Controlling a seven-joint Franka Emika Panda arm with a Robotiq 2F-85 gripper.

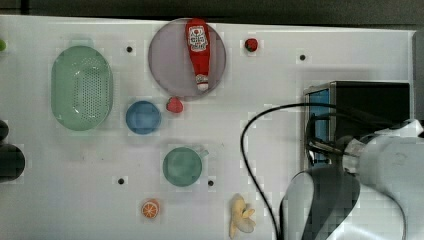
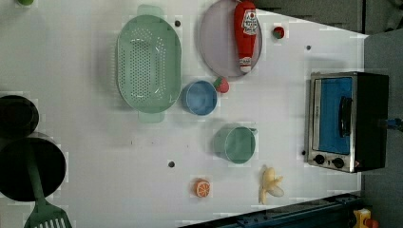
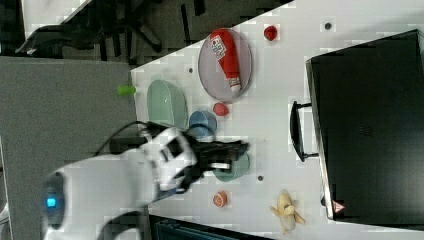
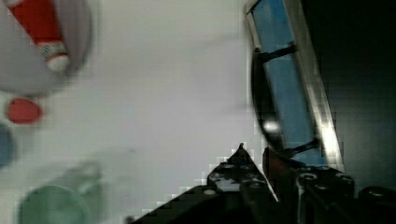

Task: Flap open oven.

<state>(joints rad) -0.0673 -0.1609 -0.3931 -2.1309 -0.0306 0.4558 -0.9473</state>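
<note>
The oven [image 2: 347, 121] stands at the left view's right, silver-framed, with its blue glass door [image 4: 285, 88] upright against the frame. Its dark bar handle [image 4: 259, 100] runs along the door; in the right view the handle [image 3: 297, 131] juts from the black top's edge. My gripper [image 4: 255, 151] hangs just short of one end of the handle, fingers a narrow gap apart with bare table showing between them. In the top view the gripper [image 1: 320, 145] is over the door front. In the right view the gripper [image 3: 244, 150] is above the table.
A ketchup bottle [image 1: 198, 52] lies on a round plate [image 1: 167, 60]. A green colander [image 1: 81, 87], blue bowl [image 1: 143, 117], green cup [image 1: 182, 166], strawberry [image 1: 174, 105], orange slice [image 1: 150, 208] and banana [image 1: 241, 216] are spread over the white table. A black cable [image 1: 247, 150] loops beside the arm.
</note>
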